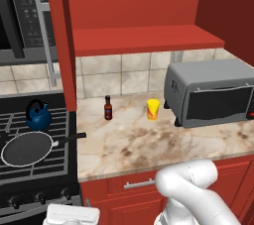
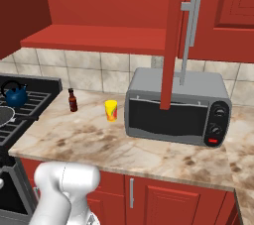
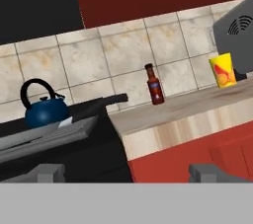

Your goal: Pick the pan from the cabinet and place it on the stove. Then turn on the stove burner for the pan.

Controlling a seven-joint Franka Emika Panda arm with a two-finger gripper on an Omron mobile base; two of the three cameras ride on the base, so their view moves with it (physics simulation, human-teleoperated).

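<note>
Ahead and left of our open gripper (image 3: pixel 126 173), the pan (image 1: pixel 27 148) sits on the stove (image 1: pixel 49 164); rigid and fairly heavy, we judge, best held by its slim handle.

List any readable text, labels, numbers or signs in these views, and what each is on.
Nothing can be read.
microwave: lit display digits and keypad marks, too blurred.
sauce bottle: label, too small.
yellow cup: red print, no legible words.
toaster oven: knob markings too small; an arc-shaped mark on its side.
</note>
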